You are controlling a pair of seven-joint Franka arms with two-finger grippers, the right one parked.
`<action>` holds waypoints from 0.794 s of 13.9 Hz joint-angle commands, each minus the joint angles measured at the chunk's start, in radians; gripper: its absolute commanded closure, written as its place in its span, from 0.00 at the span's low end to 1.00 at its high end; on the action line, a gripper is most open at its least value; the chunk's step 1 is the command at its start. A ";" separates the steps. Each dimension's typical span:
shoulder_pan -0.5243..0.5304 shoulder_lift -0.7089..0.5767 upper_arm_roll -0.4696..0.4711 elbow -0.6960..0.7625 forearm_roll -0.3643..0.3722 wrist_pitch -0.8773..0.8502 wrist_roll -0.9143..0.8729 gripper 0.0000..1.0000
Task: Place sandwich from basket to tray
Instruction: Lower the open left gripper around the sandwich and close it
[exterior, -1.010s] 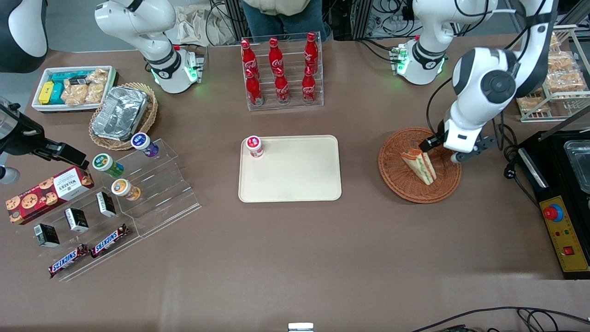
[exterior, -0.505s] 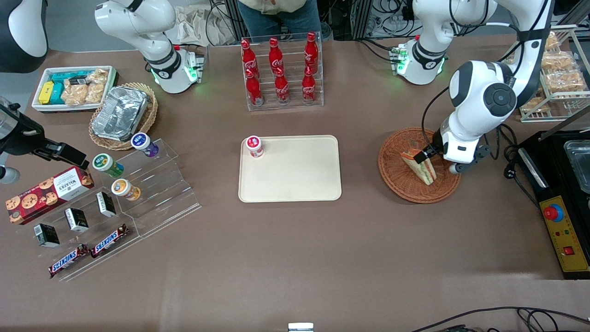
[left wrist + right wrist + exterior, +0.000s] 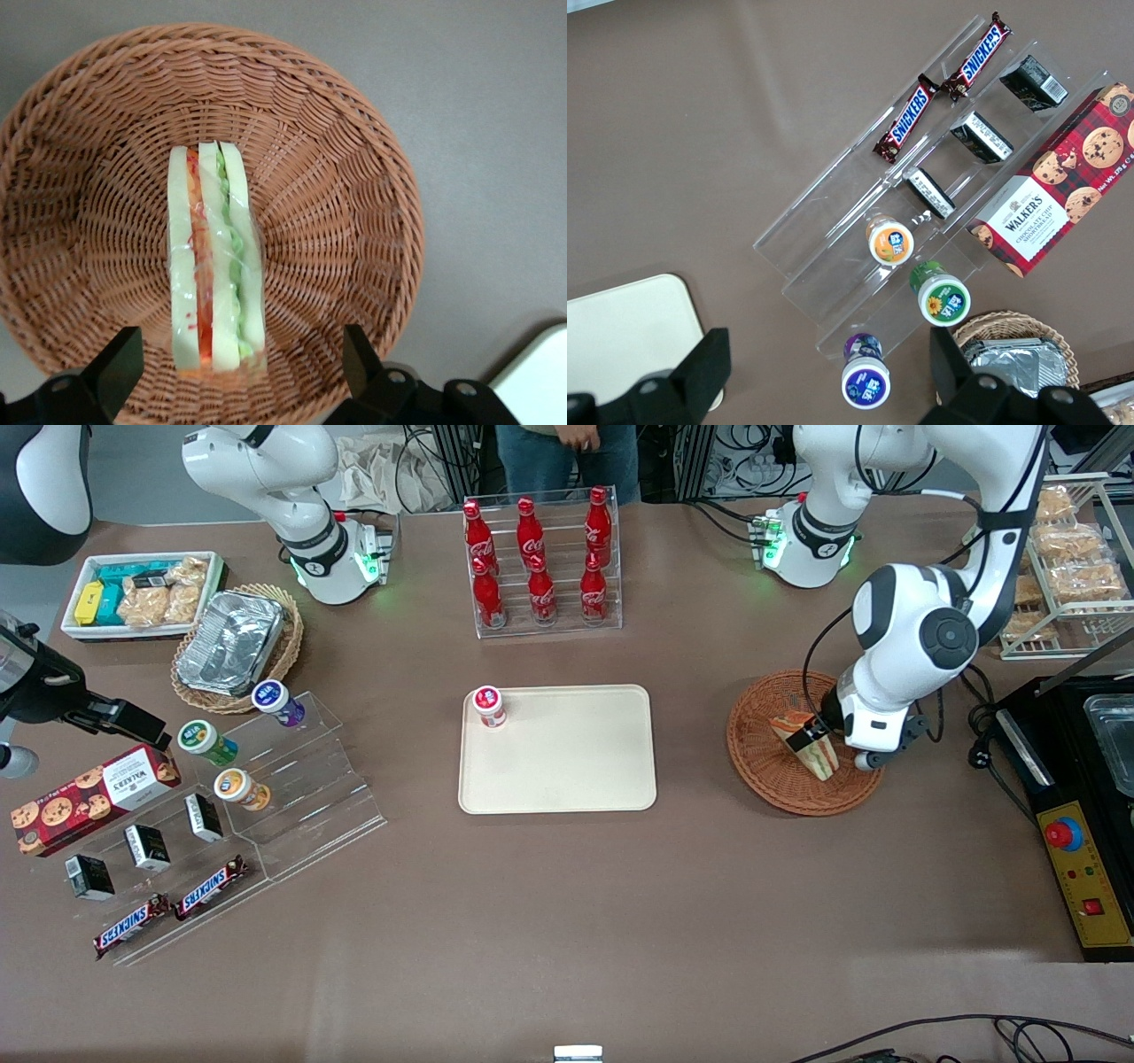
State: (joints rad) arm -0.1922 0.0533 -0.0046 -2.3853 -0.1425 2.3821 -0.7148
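Note:
The sandwich [image 3: 823, 760] [image 3: 215, 257], a white-bread wedge with red and green filling, stands on edge in the round reddish-brown wicker basket [image 3: 762, 755] [image 3: 337, 212]. My left gripper [image 3: 834, 749] [image 3: 239, 354] is low over the basket and open. Its two black fingers [image 3: 117, 365] stand apart above the sandwich's end, not touching it. The cream tray [image 3: 567, 757] [image 3: 534, 379] lies flat beside the basket, toward the parked arm's end of the table.
A small red-capped bottle [image 3: 488, 706] stands on a corner of the tray. A rack of cola bottles [image 3: 540, 558] is farther from the front camera. A black appliance [image 3: 1085, 806] and a wire snack rack [image 3: 1067, 558] flank the basket.
My gripper has come down and nearer the front camera, still above the sandwich. The sandwich has stayed where it was.

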 commanded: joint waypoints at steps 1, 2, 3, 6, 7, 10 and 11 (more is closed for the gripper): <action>-0.006 0.008 -0.002 -0.047 -0.015 0.086 0.006 0.00; -0.006 0.014 -0.002 -0.063 -0.015 0.113 0.006 0.00; -0.007 0.016 -0.002 -0.072 -0.015 0.135 0.006 0.01; -0.018 0.033 -0.001 -0.106 -0.003 0.170 0.003 0.16; -0.018 0.030 -0.002 -0.103 -0.003 0.169 -0.008 0.42; -0.018 0.010 0.000 -0.094 -0.002 0.154 -0.005 1.00; -0.018 -0.001 0.000 -0.074 -0.002 0.116 -0.003 1.00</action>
State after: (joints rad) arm -0.2003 0.0832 -0.0078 -2.4746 -0.1424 2.5328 -0.7133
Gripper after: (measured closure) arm 0.537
